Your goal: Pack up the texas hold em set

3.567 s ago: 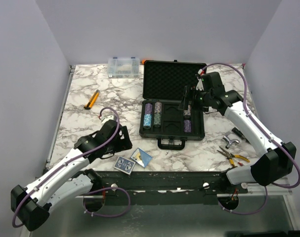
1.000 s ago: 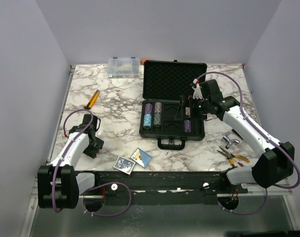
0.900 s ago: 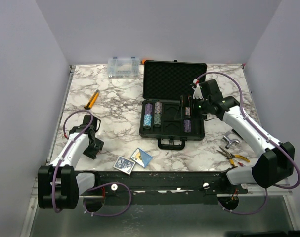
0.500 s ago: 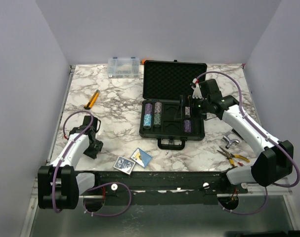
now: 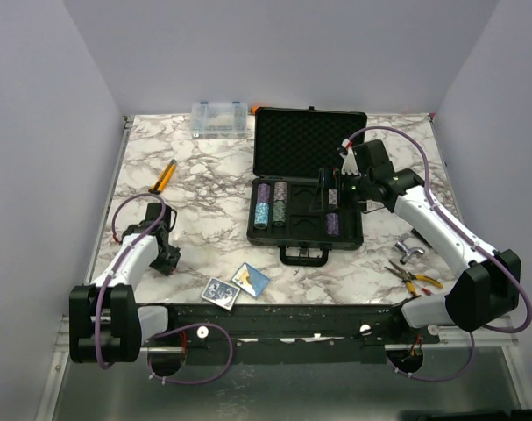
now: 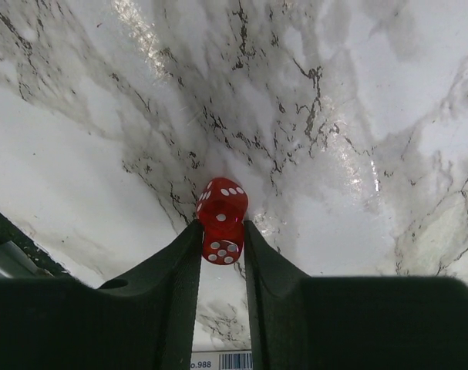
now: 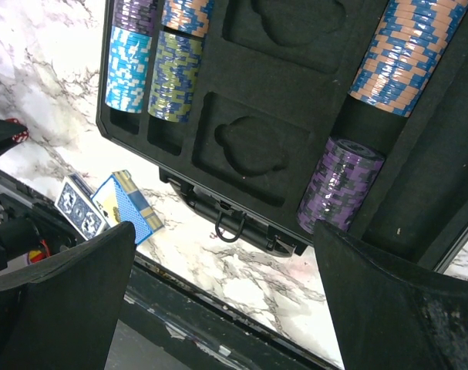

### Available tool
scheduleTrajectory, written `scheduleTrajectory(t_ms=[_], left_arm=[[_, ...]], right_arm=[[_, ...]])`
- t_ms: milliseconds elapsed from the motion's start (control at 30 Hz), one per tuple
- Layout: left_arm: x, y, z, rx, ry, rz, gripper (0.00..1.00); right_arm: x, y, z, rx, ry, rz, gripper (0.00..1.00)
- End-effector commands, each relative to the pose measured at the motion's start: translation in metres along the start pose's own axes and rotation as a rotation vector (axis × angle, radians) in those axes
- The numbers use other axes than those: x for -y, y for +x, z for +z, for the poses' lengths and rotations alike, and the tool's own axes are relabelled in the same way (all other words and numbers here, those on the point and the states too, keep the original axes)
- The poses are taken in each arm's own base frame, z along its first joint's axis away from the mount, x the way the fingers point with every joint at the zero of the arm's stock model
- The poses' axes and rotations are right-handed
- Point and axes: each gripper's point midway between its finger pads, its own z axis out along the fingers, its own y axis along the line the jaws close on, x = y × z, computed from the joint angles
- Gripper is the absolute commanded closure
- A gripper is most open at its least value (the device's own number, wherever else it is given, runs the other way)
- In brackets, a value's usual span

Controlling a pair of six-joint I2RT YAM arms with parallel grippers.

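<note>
The black case (image 5: 305, 189) lies open at mid-table, foam lid up. Chip stacks (image 5: 273, 203) fill its left slots, and a purple stack (image 7: 338, 185) and an orange-blue stack (image 7: 399, 58) sit on the right. Two blue-white card decks (image 5: 235, 285) lie on the marble in front of the case. My left gripper (image 5: 166, 260) is low at the table's left. In the left wrist view two red dice (image 6: 222, 202) sit one behind the other, the nearer one pinched between the fingertips of my left gripper (image 6: 220, 227). My right gripper (image 7: 224, 231) hovers open over the tray's right side, holding nothing.
A clear organizer box (image 5: 219, 118) stands at the back beside the lid. An orange-handled tool (image 5: 164, 176) lies at the left. Pliers (image 5: 414, 279) and a small metal piece (image 5: 410, 253) lie right of the case. The case handle (image 5: 303, 255) points toward the front edge.
The left jaws have narrowed onto the dice. Earlier the left arm swung from near the decks out to the table's left. The right arm has stayed over the tray.
</note>
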Motion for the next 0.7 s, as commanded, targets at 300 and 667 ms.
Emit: scheduleTrajectory(t_ms=[300, 667], left_arm=[[0.016, -0.005, -0.008, 0.003, 0.091, 0.083, 1.00], [0.022, -0.002, -0.030, 0.011, 0.229, 0.128, 1.00]], right_arm=[[-0.002, -0.011, -0.011, 0.034, 0.022, -0.015, 0.00], [-0.005, -0.013, -0.014, 0.047, 0.018, -0.010, 0.00]])
